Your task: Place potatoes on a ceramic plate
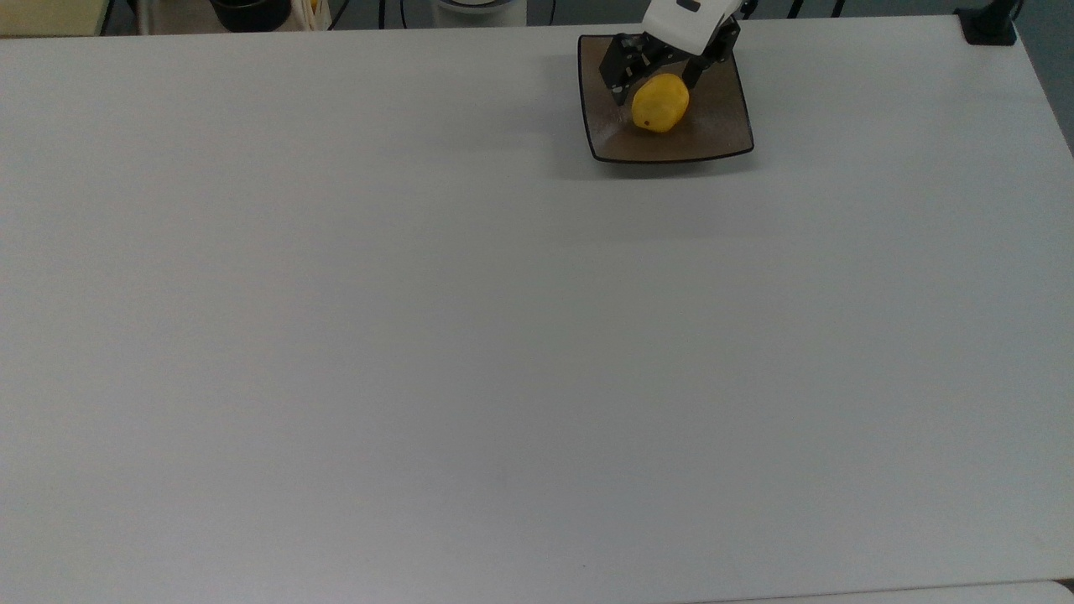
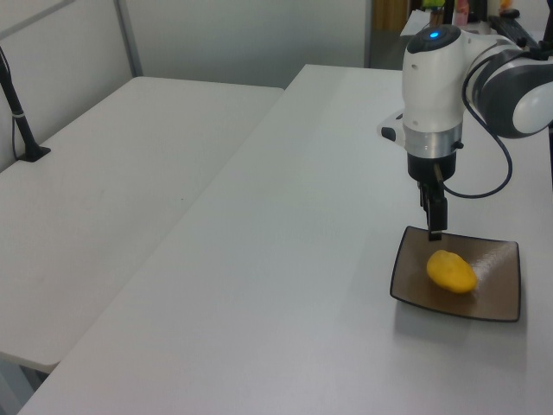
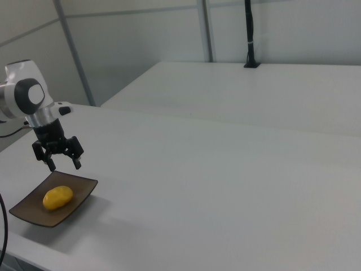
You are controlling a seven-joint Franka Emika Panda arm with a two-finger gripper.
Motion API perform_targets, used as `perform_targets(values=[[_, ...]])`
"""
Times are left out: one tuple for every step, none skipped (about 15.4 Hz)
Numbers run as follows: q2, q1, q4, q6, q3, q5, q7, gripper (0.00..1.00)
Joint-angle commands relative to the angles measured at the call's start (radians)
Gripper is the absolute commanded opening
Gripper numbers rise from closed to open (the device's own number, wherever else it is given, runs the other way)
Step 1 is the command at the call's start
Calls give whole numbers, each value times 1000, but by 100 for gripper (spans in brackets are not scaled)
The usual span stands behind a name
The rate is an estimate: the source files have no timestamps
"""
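Note:
A small bright-yellow potato [image 1: 660, 101] lies on its side near the middle of the square brown ceramic plate [image 1: 723, 127], at the far edge of the white table in the top view. My gripper [image 1: 656, 77] hangs open just above the plate's far part, with one black finger on each side of the potato's far end and nothing held. The left view has the potato [image 2: 451, 271] resting on the plate [image 2: 503, 298] below and to the right of the gripper [image 2: 434, 226]. In the right view the gripper [image 3: 64, 165] stands clear above the potato [image 3: 58, 197] and the plate [image 3: 80, 188].
A black clamp base [image 1: 990, 25] sits at the table's far right corner in the top view. A second white table [image 2: 130, 156] adjoins at the left view's left, with a black pole [image 2: 21, 130] on it. Cables and a dark pot [image 1: 250, 10] lie beyond the far edge.

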Motion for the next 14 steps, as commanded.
perform_targets(values=[[-36,-32,58,-134,3,11,-25,100],[-44,-41,75,-186,3,13,-27,100],[-55,-52,93,-220,1,13,-28,100],[-67,-68,104,-225,-3,13,-27,100],[-81,-93,118,-222,-9,20,-27,100],[-93,-116,131,-222,-20,37,-27,100],[-108,-133,147,-220,-41,60,-28,100],[-124,-144,165,-220,-70,72,-28,100],[-132,-154,188,-226,-97,83,-27,100],[-132,-162,213,-231,-120,89,-25,100],[-132,-171,229,-237,-143,89,-25,100],[-132,-180,239,-237,-164,89,-27,100],[-130,-191,245,-237,-183,89,-27,100],[-129,-202,245,-235,-196,89,-28,100]])
